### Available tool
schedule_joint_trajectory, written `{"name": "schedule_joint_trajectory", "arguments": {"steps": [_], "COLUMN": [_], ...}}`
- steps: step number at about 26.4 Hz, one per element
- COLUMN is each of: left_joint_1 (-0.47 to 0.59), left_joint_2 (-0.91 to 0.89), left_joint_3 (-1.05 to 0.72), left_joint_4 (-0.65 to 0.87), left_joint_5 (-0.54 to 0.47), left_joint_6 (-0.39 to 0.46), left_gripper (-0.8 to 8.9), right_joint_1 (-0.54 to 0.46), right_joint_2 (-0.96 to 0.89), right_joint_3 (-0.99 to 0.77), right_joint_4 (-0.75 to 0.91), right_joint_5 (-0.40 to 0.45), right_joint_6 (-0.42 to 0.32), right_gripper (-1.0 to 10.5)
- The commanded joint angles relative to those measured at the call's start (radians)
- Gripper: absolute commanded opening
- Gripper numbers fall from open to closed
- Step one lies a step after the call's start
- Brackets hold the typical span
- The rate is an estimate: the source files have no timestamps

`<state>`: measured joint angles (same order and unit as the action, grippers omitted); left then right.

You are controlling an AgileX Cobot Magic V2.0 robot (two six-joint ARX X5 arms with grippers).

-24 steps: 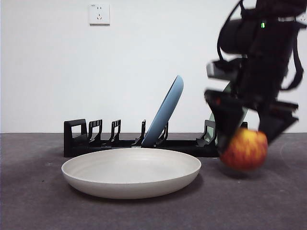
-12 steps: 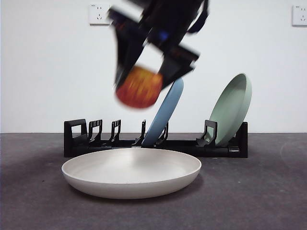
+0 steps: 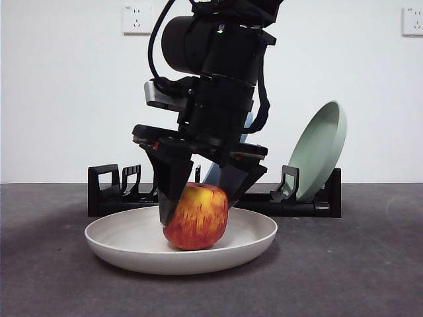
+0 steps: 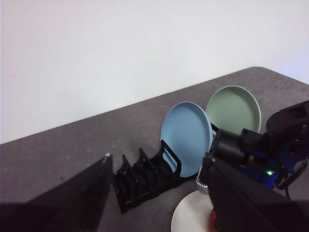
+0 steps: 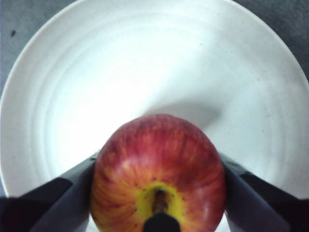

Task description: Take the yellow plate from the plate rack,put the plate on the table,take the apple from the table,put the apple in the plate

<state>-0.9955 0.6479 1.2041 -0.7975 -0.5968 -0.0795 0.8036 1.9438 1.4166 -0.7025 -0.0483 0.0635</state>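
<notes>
The yellow plate (image 3: 251, 234) lies flat on the table (image 3: 357, 277) in front of the plate rack (image 3: 109, 195). My right gripper (image 3: 198, 205) reaches down from above and is shut on the apple (image 3: 196, 218), which rests on the plate's inside. In the right wrist view the apple (image 5: 157, 169) sits stem up between the jaws over the plate (image 5: 145, 63). My left gripper (image 4: 157, 193) is open and empty, high above the table. Its view shows the rack (image 4: 140, 181), a bit of the plate (image 4: 188, 217) and the right arm (image 4: 260, 150).
A blue plate (image 4: 186, 133) and a pale green plate (image 3: 320, 152) lean upright in the rack; the arm hides most of the blue one in the front view. A white wall with sockets (image 3: 137, 20) stands behind.
The right gripper carried the apple from low at the right, up and over to the left, then down into the plate. The plate and rack have not moved.
</notes>
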Motion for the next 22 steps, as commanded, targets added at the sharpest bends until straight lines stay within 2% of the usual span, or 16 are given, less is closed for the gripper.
{"name": "schedule_joint_trajectory", "arguments": {"steps": [1, 2, 4, 14, 22], "left_joint_1": [0.003, 0.003, 0.003, 0.003, 0.003], "left_joint_2": [0.0, 0.0, 0.0, 0.004, 0.055], "left_joint_3": [-0.005, -0.005, -0.005, -0.005, -0.005], "left_joint_4": [-0.004, -0.008, -0.014, -0.04, -0.033], "left_joint_5": [-0.004, -0.004, -0.004, -0.004, -0.002], "left_joint_6": [0.0, 0.0, 0.0, -0.005, -0.006], "left_gripper": [3.13, 3.14, 3.14, 3.14, 3.13], "right_joint_1": [0.003, 0.003, 0.003, 0.003, -0.004], "right_joint_2": [0.011, 0.011, 0.011, -0.039, -0.253], "right_joint_3": [-0.002, -0.002, -0.002, 0.002, 0.002], "right_joint_4": [0.004, 0.004, 0.004, 0.002, -0.035], "right_joint_5": [0.003, 0.004, 0.014, 0.04, 0.075], "right_joint_6": [0.006, 0.006, 0.006, 0.006, 0.005], "right_gripper": [3.0, 4.1, 5.1, 5.3, 5.3]}}
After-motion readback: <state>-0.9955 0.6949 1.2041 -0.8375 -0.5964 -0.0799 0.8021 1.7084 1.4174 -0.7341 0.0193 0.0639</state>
